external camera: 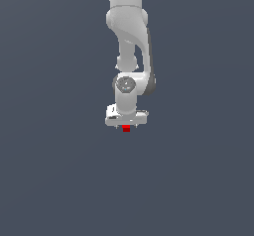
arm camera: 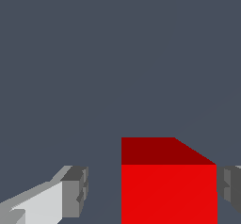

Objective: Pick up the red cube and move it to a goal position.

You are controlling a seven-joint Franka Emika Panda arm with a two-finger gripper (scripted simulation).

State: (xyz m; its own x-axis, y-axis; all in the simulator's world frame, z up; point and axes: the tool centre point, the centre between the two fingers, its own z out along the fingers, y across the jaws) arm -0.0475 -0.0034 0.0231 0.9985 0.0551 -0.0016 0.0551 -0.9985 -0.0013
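Observation:
The red cube (external camera: 126, 128) is tiny and shows just under the white hand of my gripper (external camera: 126, 124) in the exterior view. In the wrist view the red cube (arm camera: 168, 190) is large, with a bright face and a darker red side, and it sits between the fingers of my gripper (arm camera: 150, 192). One grey fingertip (arm camera: 77, 192) stands apart from the cube with a clear gap. The other fingertip (arm camera: 229, 188) is right at the cube's edge. The jaws are open around the cube.
A plain dark grey-blue surface (external camera: 59, 170) fills both views. The white arm (external camera: 130, 41) comes down from the top of the exterior view. No other objects show.

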